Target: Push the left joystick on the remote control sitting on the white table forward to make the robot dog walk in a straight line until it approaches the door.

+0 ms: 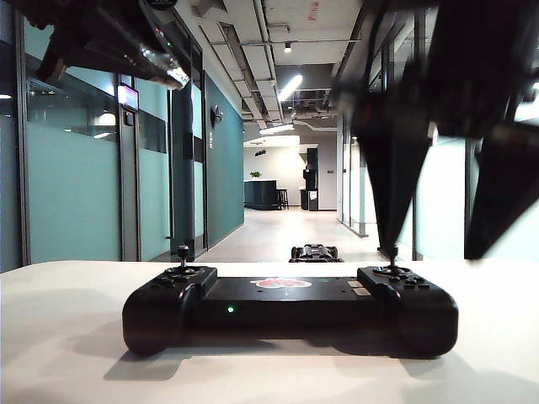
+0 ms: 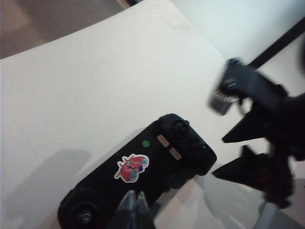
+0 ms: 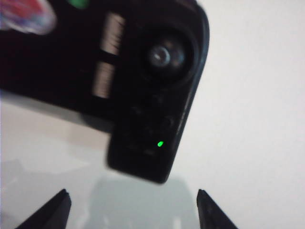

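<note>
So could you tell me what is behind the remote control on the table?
Behind the remote, past the table edge, the robot dog stands in the corridor. Only its upper body shows; the table edge hides its legs.

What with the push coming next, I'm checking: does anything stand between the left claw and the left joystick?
Nothing visible does. The left claw, shut, hangs above the remote control, with only air down to the left joystick. The right claw, open, is at the controller's other end, by the right joystick.
</note>
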`<action>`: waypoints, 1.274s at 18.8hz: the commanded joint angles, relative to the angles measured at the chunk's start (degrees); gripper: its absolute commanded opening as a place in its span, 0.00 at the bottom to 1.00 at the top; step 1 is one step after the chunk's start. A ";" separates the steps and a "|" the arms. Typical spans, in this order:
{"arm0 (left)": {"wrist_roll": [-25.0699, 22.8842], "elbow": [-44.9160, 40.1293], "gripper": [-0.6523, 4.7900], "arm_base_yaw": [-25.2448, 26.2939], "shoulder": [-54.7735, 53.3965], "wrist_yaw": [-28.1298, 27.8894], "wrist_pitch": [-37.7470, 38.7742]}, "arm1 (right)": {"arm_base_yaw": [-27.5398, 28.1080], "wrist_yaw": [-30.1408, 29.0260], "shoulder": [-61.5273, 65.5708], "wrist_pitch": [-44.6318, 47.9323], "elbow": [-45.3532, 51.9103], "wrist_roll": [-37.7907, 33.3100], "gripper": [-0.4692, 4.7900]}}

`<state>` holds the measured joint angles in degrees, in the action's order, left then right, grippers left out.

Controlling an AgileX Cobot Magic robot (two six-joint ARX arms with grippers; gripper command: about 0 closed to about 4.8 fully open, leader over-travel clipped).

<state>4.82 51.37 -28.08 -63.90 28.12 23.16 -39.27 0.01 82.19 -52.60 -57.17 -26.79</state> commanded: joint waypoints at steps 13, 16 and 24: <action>0.09 0.28 0.11 -0.02 0.11 1.70 -0.44 | 0.15 1.44 10.01 8.33 -0.15 -0.44 0.78; 0.11 0.28 0.11 -0.02 0.09 1.70 -0.44 | 0.28 2.82 10.01 8.33 -0.15 -0.83 0.76; 0.11 0.28 0.11 -0.02 0.07 1.70 -0.46 | 0.28 2.82 10.01 8.74 -0.15 -0.98 0.63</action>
<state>4.84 51.37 -28.10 -63.90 29.39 23.18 -38.89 2.81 92.47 -44.42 -57.14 -27.59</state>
